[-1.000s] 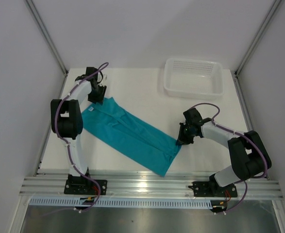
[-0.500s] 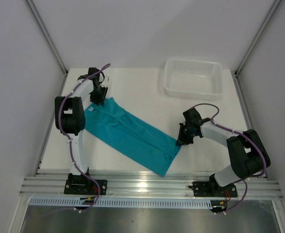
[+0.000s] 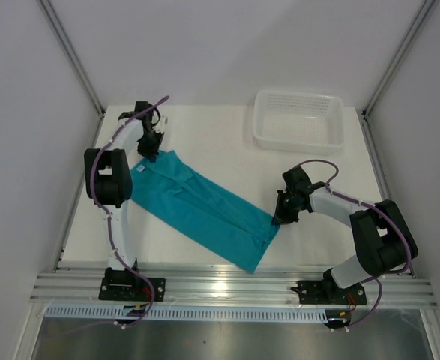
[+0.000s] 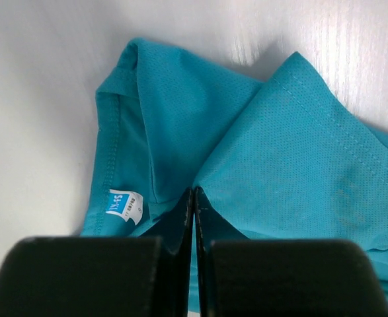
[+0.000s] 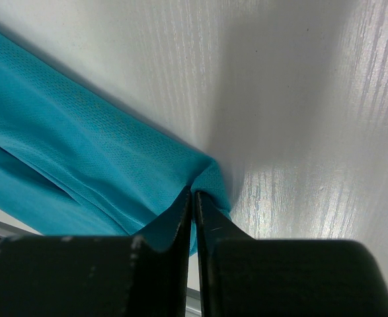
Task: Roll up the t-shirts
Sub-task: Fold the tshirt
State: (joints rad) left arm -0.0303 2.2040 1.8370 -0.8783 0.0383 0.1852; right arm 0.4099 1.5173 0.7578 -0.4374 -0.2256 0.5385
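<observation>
Worktop: a white, faintly ribbed worktop (image 3: pixel 220 142) between pale side walls. A ribbed aluminium rail (image 3: pixel 234 286) runs along its near edge and carries both arm bases.
Garment: a teal short-sleeved t-shirt of fine mesh fabric (image 3: pixel 205 208), folded lengthwise into a long narrow band and lying flat on the worktop.
Garment position: the band runs diagonally — the neck end lies toward the far-left corner, the other end close to the near edge, somewhat right of the middle.
Neck label: a small white label with blue print (image 4: pixel 124 203) sits inside the neckline, just left of the fingers in the left wrist view. The print is too small to read.
Left gripper: the left gripper (image 4: pixel 194 193) is at the far corner of the neck end. Its jaws are pressed together with no gap, and a fold of the t-shirt is gathered at the tips.
Right gripper: the right gripper (image 5: pixel 194 193) is at the corner of the band nearest the right arm. Its jaws are all but closed, pinching a pucker of t-shirt fabric that rises slightly off the worktop.
Arms: the left arm reaches far along the left edge and the right arm bends inward from the right edge — both wrists are low over the surface.
Fabric condition: lengthwise creases run along the band, and a stitched hem shows in the left wrist view.
Basket: a white perforated plastic basket (image 3: pixel 298 144) stands at the far-right corner, well apart from the t-shirt.
</observation>
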